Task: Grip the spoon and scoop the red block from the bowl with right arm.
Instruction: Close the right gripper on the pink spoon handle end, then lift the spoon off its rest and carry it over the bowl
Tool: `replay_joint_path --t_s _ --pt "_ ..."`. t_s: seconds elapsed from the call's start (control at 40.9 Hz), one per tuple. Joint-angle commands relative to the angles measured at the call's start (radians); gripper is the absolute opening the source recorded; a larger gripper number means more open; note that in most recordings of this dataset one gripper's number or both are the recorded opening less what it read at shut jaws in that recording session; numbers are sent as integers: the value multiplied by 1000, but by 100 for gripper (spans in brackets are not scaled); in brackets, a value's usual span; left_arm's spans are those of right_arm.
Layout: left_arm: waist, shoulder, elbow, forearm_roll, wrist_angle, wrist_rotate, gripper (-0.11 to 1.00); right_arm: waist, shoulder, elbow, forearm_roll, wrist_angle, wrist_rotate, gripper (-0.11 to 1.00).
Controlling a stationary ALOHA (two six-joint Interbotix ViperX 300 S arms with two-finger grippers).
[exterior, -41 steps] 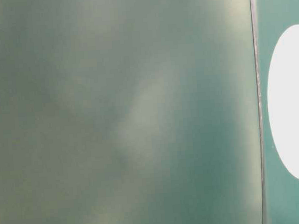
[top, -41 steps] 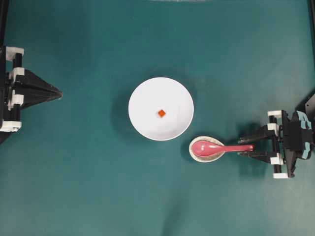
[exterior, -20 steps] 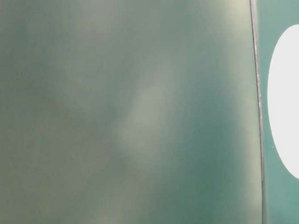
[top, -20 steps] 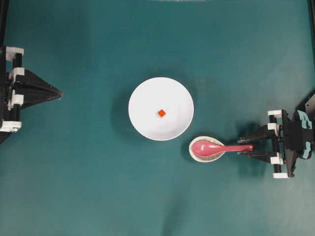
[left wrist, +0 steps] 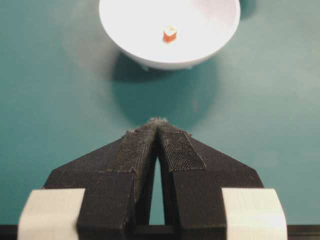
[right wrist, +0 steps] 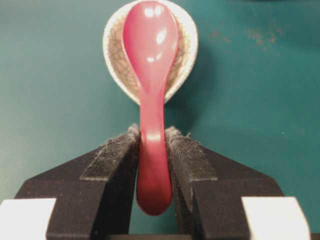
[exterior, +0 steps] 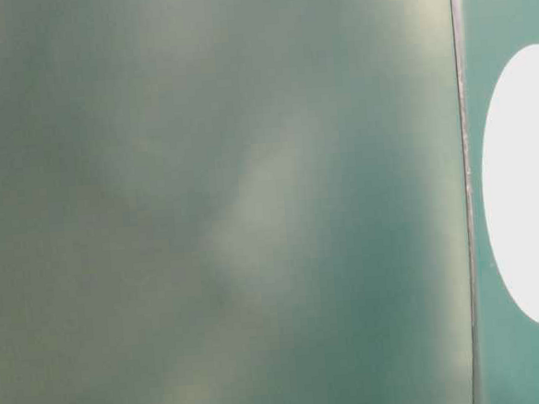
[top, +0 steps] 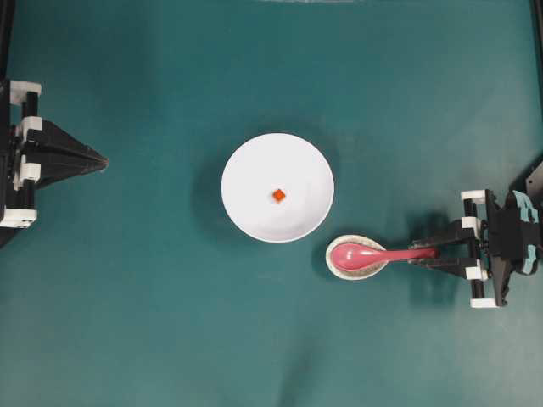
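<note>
Your table (top: 170, 322) was a flat teal surface filling the whole overhead view. In the table-level view it was only a blurred green-grey wash, with a white oval at the right edge that could not be identified for certain.

Your left arm (top: 34, 157) sat at the left edge of the overhead view, well apart from every dish, pointing toward the middle. Your left gripper (left wrist: 159, 125) had its two fingers pressed together at the tips, with nothing between them, and it faced the bowl from a distance.

Your right arm (top: 505, 246) reached in from the right edge, level with the spoon's handle. Your right gripper (right wrist: 152, 137) had a finger on each side of the handle, and the pads (right wrist: 115, 155) looked to be touching the handle on both sides, so it appeared clamped on the spoon.

The bowl (top: 246, 161) stood near the centre of the table, plain white and round, upright.

The spoon rest (top: 338, 264), a small speckled oval dish, lay just beside the bowl's lower right rim.

The spoon (top: 373, 253) lay with its pink-red scoop in the spoon rest, hollow side up, and its handle ran out to the right into your right gripper.

The red block (top: 278, 195) sat alone on the bowl's floor, close to its middle, well apart from the spoon.
</note>
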Motion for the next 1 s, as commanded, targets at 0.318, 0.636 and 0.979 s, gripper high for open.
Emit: replay_joint_path --t_s 0.318,0.636,0.979 --pt "3 8 -23 2 -5 2 0 5 -6 -2 0 -8 0 25" --pt "5 8 -23 2 3 6 0 2 -54 5 0 -9 -8 25" --pt "3 8 -23 2 5 14 0 -58 -215 0 0 75 -75 25"
